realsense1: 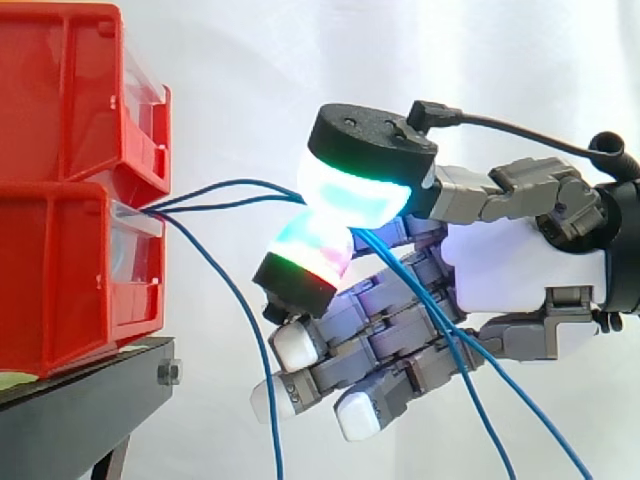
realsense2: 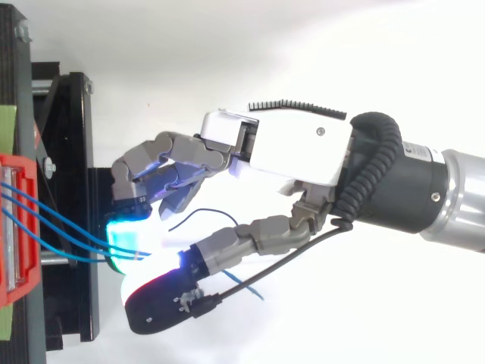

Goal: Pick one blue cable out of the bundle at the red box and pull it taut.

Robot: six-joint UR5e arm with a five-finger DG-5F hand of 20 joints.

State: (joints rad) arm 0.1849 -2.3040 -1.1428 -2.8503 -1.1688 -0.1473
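Two red bins stand stacked at the side view's nine o'clock edge, an upper bin (realsense1: 60, 90) and a lower bin (realsense1: 60, 290). They rest on one black stand (realsense1: 80, 410) at seven o'clock, which carries one hex bolt (realsense1: 168, 372) on its end face. Three blue cables (realsense1: 240, 183) leave the lower bin's front. Two of them, an upper cable (realsense1: 265, 184) and a lower cable (realsense1: 225, 207), run toward three o'clock into the pinch of the one hand (realsense1: 520, 270). The third cable (realsense1: 235, 290) droops toward five o'clock. In the top view the same three cross the bin at nine o'clock. One white curtain (realsense1: 250, 80) hangs behind.
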